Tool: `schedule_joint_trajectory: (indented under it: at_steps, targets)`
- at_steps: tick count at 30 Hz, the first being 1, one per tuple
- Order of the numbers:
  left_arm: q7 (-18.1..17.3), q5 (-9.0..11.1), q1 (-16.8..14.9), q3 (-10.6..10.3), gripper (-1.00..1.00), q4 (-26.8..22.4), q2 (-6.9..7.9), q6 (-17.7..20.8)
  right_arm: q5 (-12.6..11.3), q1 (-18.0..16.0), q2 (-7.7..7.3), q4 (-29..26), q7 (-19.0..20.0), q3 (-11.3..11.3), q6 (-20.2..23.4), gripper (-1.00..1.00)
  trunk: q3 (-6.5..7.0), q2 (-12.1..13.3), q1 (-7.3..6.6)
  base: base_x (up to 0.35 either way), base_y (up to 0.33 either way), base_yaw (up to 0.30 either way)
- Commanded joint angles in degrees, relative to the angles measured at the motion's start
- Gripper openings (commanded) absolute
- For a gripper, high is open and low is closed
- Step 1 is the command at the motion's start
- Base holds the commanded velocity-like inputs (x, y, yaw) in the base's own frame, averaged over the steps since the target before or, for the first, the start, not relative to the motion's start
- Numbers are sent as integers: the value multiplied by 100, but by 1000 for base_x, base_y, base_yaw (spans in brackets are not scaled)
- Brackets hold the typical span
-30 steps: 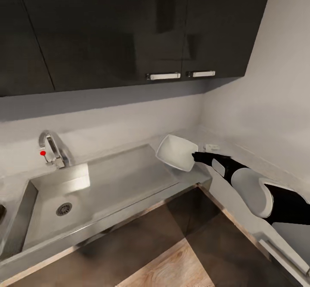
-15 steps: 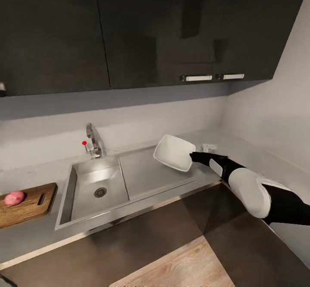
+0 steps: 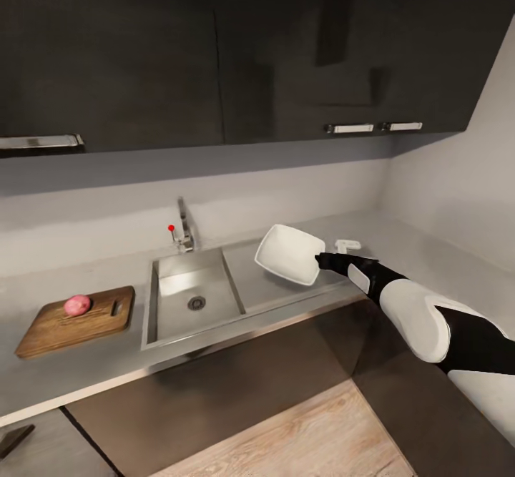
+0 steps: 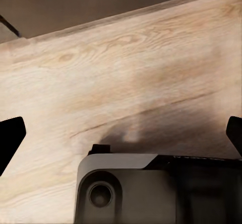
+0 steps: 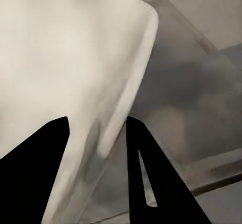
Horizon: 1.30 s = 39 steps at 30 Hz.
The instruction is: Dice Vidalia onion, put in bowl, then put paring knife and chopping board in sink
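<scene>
White bowl: the bowl [image 3: 290,254] hangs tilted in the air over the drainboard [image 3: 275,277], its hollow turned toward the sink side; in my right wrist view its pale wall [image 5: 65,73] sits between my two dark fingers.
Right claw: my right claw [image 3: 320,259] pinches the bowl's rim at its near right corner, one finger [image 5: 33,168] on the inside, the other [image 5: 151,178] on the outside.
Left claw: my left claw [image 4: 121,133] is spread wide, its fingertips [image 4: 10,138] at the two far edges of the wrist view, with nothing between them, above the light wood floor [image 4: 126,73].
Sink: the grey sink [image 3: 193,294] is let into the desk [image 3: 86,362], round drain [image 3: 197,303] in its bottom, chrome faucet [image 3: 186,225] with a small red knob [image 3: 171,228] behind it.
Chopping board: the brown chopping board [image 3: 75,320] lies flat on the desk to the left of the sink, apart from its rim.
Onion: a pinkish Vidalia onion [image 3: 77,305] sits whole on the board, toward its back edge.
Cabinets: glossy dark upper cabinets [image 3: 250,48] with chrome handles [image 3: 350,128] hang over the pale backsplash [image 3: 286,191].
Paring knife: I cannot tell where it is.
</scene>
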Motion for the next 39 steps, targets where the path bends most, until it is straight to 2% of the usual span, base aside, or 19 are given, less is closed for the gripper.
schedule_joint_trajectory:
  at_steps: [1, 8, 12, 22, 39]
  targets:
    - [19, 55, -6, -49, 100, 5, 2, -21, 56, -5, 0, -11, 18, -70, 33, -100, -13, -14, 1, -212, 239, 19]
    - [19, 53, -5, -49, 100, 5, 2, -21, 56, -5, 5, -11, 13, -69, 36, -100, -13, -14, 1, -208, 244, 6]
    - [19, 52, -8, -49, 100, 0, 2, -21, 71, -5, 87, -11, -12, -69, 35, -100, -13, -14, 1, -207, 246, 0]
    - [16, 54, -3, -49, 100, 5, 2, -21, 74, -3, 155, -11, -276, -69, 33, -100, -13, -14, 1, -190, 253, 0]
    - [14, 54, -5, -49, 100, 0, 2, -21, 65, -5, 149, -11, -258, -69, 34, -100, -13, -14, 1, -38, 291, 0]
